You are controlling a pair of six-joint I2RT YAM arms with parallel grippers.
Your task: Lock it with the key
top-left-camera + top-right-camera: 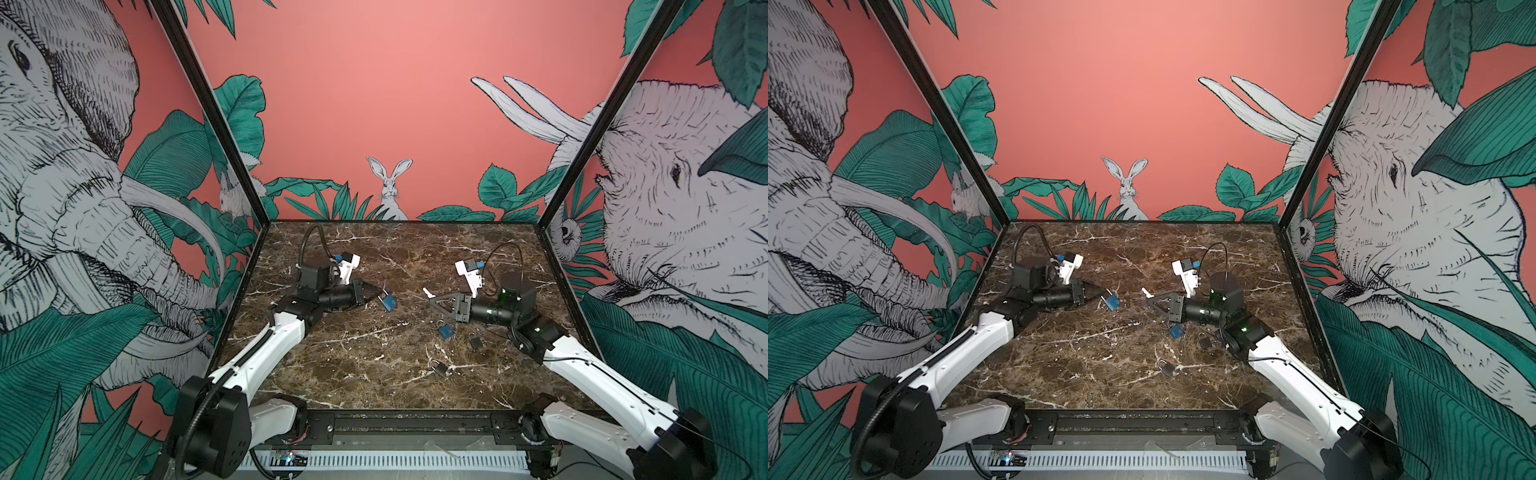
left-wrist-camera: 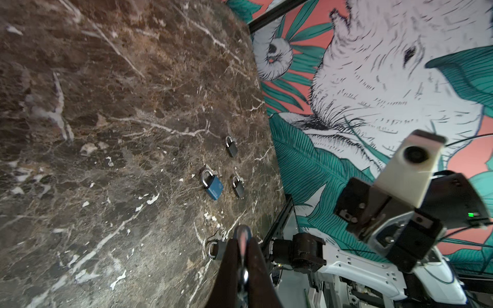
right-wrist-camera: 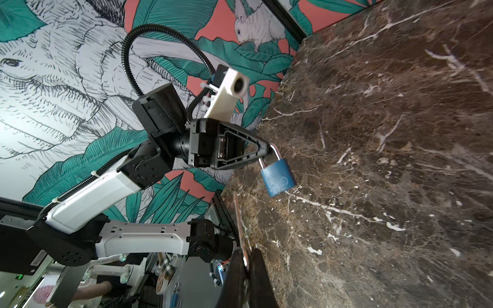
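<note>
Blue padlock and key, one in each gripper.
My left gripper pinches the shackle, body hanging left of centre above the marble table; my right gripper, right of centre, clamps the key, tip pointing left.

Reaches both arms inward from the near edge, forearms low, wrists rolled sideways. Points left gripper toward the middle, jaws pinched tight on the shackle of a blue padlock. Aims right gripper back toward it, jaws clamped on a key, the two grippers apart.
</note>
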